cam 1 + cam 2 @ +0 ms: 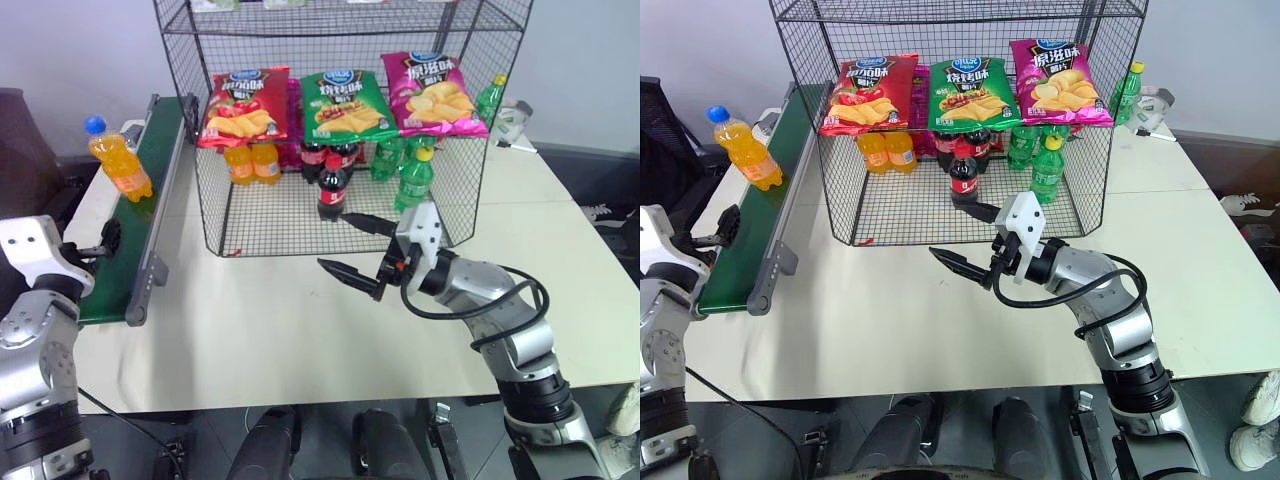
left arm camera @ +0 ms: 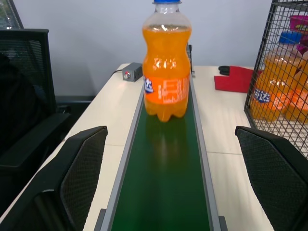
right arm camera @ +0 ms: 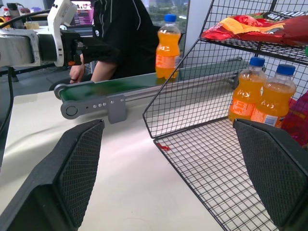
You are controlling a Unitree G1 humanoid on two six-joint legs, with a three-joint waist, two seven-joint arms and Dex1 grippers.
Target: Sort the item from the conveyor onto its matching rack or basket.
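Note:
The item, a small orange drink bottle [image 1: 118, 160] with a blue cap, stands upright on the dark green conveyor [image 1: 130, 250] at the table's left side. My left gripper [image 2: 169, 132] is open at the belt's near end, its fingers either side of the belt, and the bottle stands well ahead of it. My right gripper [image 1: 338, 241] hangs open and empty above the table, just in front of the black wire rack [image 1: 215, 215], pointing left toward the conveyor.
Red, green and pink chip bags [image 1: 345, 100] lie on the rack's shelf; inside stand orange bottles [image 1: 252, 162], cola bottles [image 1: 333, 188] and green bottles [image 1: 415, 180]. A person in dark clothes [image 3: 120, 33] is beyond the conveyor. A grey button box [image 2: 131, 72] lies beside the belt.

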